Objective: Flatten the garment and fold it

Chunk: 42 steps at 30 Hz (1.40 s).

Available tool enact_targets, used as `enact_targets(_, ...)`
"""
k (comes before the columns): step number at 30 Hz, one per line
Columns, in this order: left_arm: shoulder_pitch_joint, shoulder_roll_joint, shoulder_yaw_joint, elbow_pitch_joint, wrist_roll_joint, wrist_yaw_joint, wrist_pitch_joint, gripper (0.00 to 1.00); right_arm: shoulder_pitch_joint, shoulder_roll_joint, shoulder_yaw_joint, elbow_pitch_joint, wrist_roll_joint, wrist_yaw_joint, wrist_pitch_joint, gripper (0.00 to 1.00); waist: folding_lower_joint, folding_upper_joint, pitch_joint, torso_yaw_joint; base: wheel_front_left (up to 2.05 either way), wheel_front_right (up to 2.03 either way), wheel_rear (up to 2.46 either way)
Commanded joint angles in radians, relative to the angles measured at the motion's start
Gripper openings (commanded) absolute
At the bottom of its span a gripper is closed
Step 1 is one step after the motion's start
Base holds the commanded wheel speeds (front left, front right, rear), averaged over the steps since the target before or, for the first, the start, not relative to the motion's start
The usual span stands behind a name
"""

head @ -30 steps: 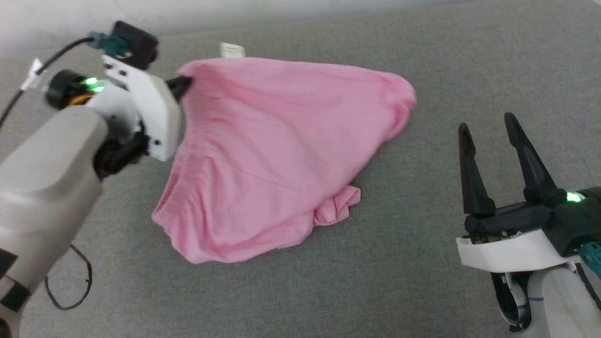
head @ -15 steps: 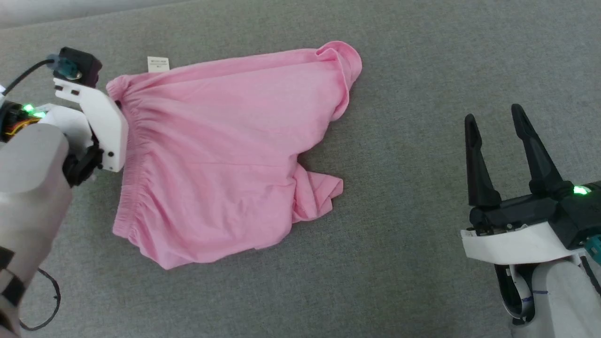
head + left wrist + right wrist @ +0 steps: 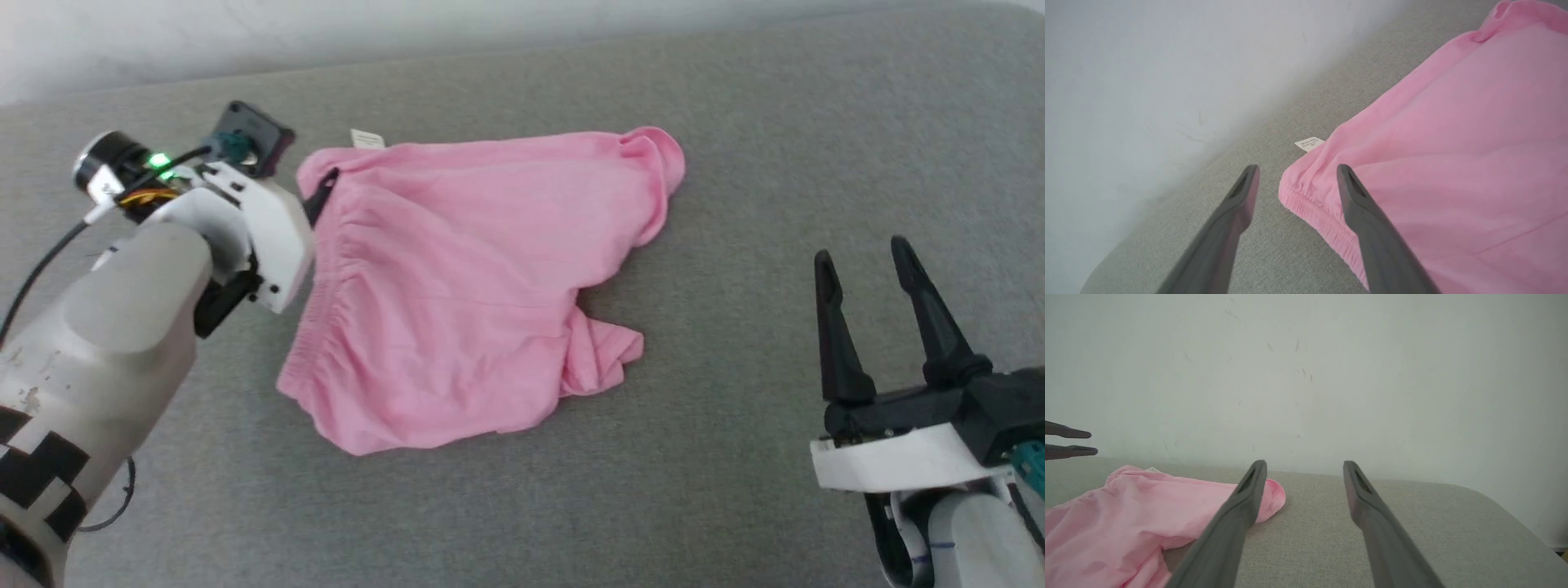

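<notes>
At the upper left of the head view, my left gripper [image 3: 322, 192] has let go. A second ago it was clamped on the waistband corner of the garment [image 3: 457, 286], pulling the cloth taut into a peak. Now its fingers stand apart. In the left wrist view they straddle that gathered corner [image 3: 1296, 171] without pinching it, one finger over bare grey surface [image 3: 735, 449], the other over pink fabric [image 3: 1453, 163].

The shorts have slackened and lie across the middle of the frame, with the waistband down the left side. One leg is bunched toward the upper right and the other crumpled at the lower middle. The small white label [image 3: 366, 139] sticks out past the top edge, beside the freed corner [image 3: 1309, 143].

My right gripper [image 3: 861, 249] stays at the lower right, fingers spread and holding nothing, well apart from the cloth.
</notes>
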Motion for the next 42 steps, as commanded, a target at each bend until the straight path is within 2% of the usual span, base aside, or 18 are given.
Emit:
enact_targets(1, -0.017, -0.001, -0.009, -0.043, 0.001, -0.002, 0.009, 1.0, 0.015, 0.003, -0.005, 0.002, -0.003, -0.001, -0.005, 1.0, 0.0001, -0.0001, -0.061, 0.064, 0.0, 0.0, 0.0)
enact_targets(4, -0.023, -0.003, -0.032, -0.113, 0.009, -0.009, 0.054, 1.0, 0.024, 0.003, -0.004, 0.003, -0.006, -0.001, -0.005, 1.0, 0.0001, -0.0001, -0.072, 0.077, 0.0, 0.0, 0.0)
enact_targets(9, -0.015, -0.003, -0.078, -0.291, -0.044, -0.029, 0.247, 1.0, 0.02, 0.003, 0.015, 0.008, -0.013, -0.001, -0.005, 1.0, 0.0001, -0.0001, -0.09, 0.076, 0.0, 0.0, 0.0)
enact_targets(15, 0.042, 0.008, -0.113, -0.54, -0.118, -0.033, 0.521, 1.0, 0.014, 0.003, 0.026, 0.01, -0.012, -0.001, -0.005, 1.0, 0.0001, -0.0001, -0.085, 0.032, 0.0, 0.0, 0.0)
enact_targets(18, 0.113, 0.011, -0.114, -0.63, -0.09, -0.033, 0.644, 1.0, 0.005, 0.003, 0.026, 0.014, -0.007, -0.001, -0.005, 1.0, 0.0001, -0.0001, -0.068, 0.0, 0.0, 0.0, 0.0)
enact_targets(21, 0.181, 0.01, -0.114, -0.66, -0.059, -0.033, 0.722, 1.0, -0.006, 0.003, 0.027, 0.012, 0.002, -0.001, -0.005, 1.0, 0.0001, -0.0001, -0.048, -0.031, 0.0, 0.0, 0.0)
enact_targets(24, 0.225, 0.003, -0.114, -0.647, -0.019, -0.033, 0.746, 1.0, -0.016, 0.003, 0.023, 0.011, 0.009, -0.001, -0.005, 1.0, 0.0001, -0.0001, -0.028, -0.055, 0.0, 0.0, 0.0)
enact_targets(31, 0.252, -0.029, -0.114, -0.513, 0.118, -0.033, 0.669, 1.0, -0.033, 0.003, 0.016, 0.007, 0.022, -0.001, -0.005, 1.0, 0.0001, -0.0001, 0.004, -0.081, 0.0, 0.0, 0.0)
enact_targets(37, 0.285, -0.055, -0.114, -0.466, 0.141, -0.033, 0.659, 1.0, -0.035, 0.003, 0.009, 0.012, 0.028, -0.001, -0.005, 1.0, 0.0001, -0.0001, 0.007, -0.072, 0.0, 0.0, 0.0)
enact_targets(38, 0.291, -0.058, -0.114, -0.464, 0.145, -0.033, 0.66, 0.57, -0.035, 0.003, 0.009, 0.013, 0.028, -0.001, -0.005, 1.0, 0.0001, -0.0001, 0.006, -0.068, 0.0, 0.0, 0.0)
enact_targets(39, 0.292, -0.06, -0.114, -0.462, 0.143, -0.033, 0.647, 0.0, -0.034, 0.003, 0.01, 0.013, 0.027, -0.001, -0.005, 1.0, 0.0001, -0.0001, 0.003, -0.064, 0.0, 0.0, 0.0)
enact_targets(42, 0.296, -0.063, -0.114, -0.47, 0.137, -0.033, 0.611, 0.0, -0.033, 0.003, 0.009, 0.017, 0.022, -0.001, -0.005, 1.0, 0.0001, -0.0001, -0.012, -0.053, 0.0, 0.0, 0.0)
